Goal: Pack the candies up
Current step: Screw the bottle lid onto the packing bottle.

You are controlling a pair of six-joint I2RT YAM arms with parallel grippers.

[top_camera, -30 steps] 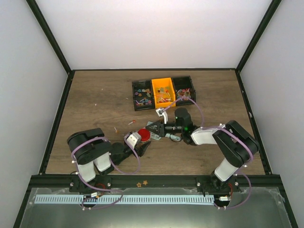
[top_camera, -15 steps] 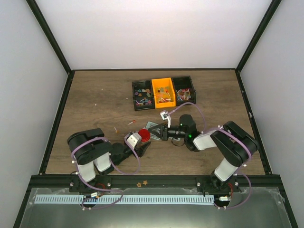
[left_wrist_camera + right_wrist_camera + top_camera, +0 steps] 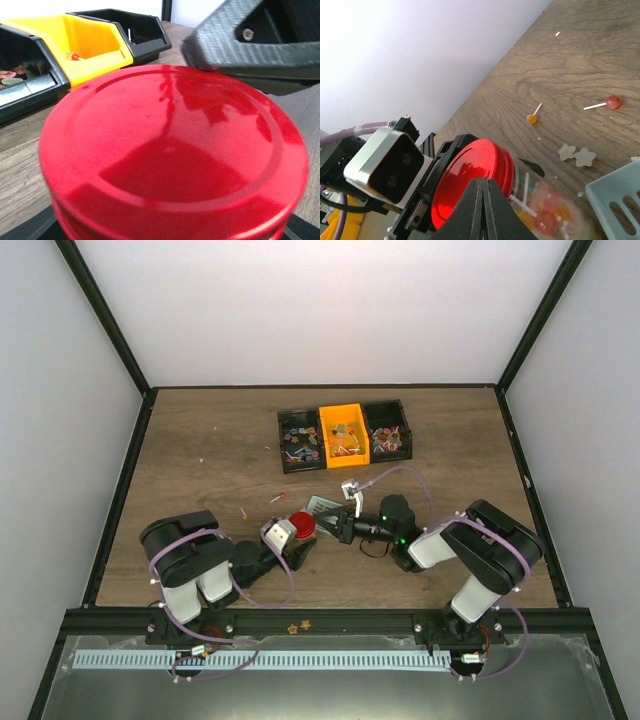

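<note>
Right arm's swung back toward the near edge since a second ago. The right gripper (image 3: 482, 194) is pinched fully closed on nothing, its tip right by the red lid (image 3: 170, 155). Left gripper (image 3: 297, 540) is clamped round the jar (image 3: 560, 202), which has candies (image 3: 544, 220) inside. There's plenty of bare wood table (image 3: 200, 460) either side. A few more candies lie loose nearby, and most sit in three bins (image 3: 343, 408) near the far edge. White walls (image 3: 320, 310) all round.
</note>
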